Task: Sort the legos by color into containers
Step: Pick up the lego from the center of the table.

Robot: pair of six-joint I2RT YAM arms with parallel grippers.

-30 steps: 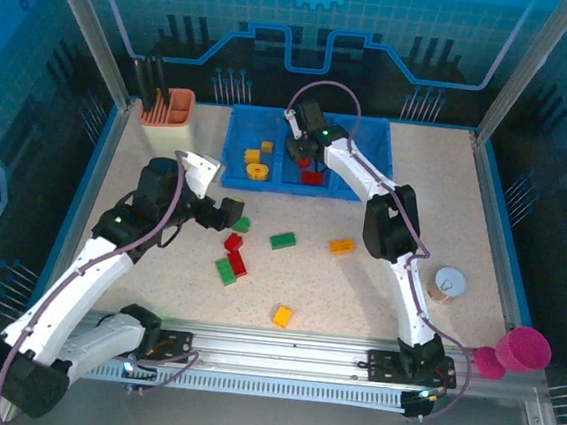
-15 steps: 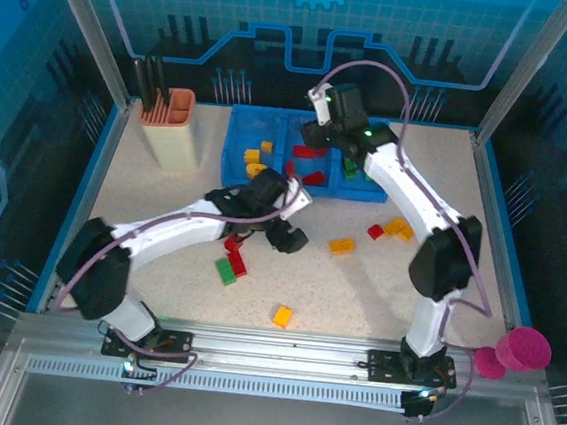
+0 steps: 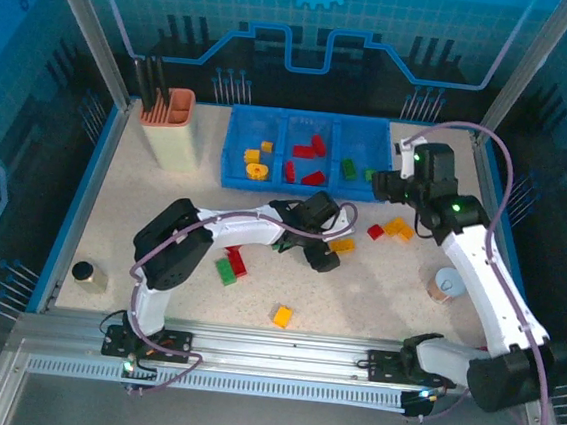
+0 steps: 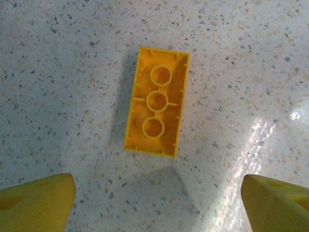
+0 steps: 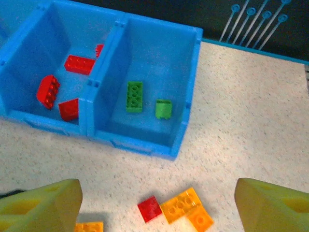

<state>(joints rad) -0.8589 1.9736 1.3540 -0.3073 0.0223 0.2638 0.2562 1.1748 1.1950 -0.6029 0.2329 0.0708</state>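
Note:
My left gripper (image 3: 326, 251) is low over the table with its jaws open, right next to a yellow-orange lego (image 3: 342, 245). In the left wrist view that brick (image 4: 156, 101) lies studs-down just ahead of the open left gripper (image 4: 157, 208), untouched. My right gripper (image 3: 380, 187) is open and empty beside the right end of the blue tray (image 3: 301, 186). Its containers hold yellow pieces (image 3: 254, 161), red bricks (image 5: 78, 64) and green bricks (image 5: 134, 96). Ahead of the right gripper (image 5: 157, 208) lie a red lego (image 5: 149, 209) and joined orange ones (image 5: 186, 208).
Loose on the table are a green brick (image 3: 225, 270), a red one (image 3: 236, 260) and an orange one (image 3: 282, 316). A beige holder (image 3: 175, 137) stands at the back left. A small cup (image 3: 447, 285) sits right of centre, and a small dark object (image 3: 85, 274) sits at the left edge.
My left arm has swung right across the table to the yellow-orange brick. My right gripper has left the tray, moved right and opened wider.

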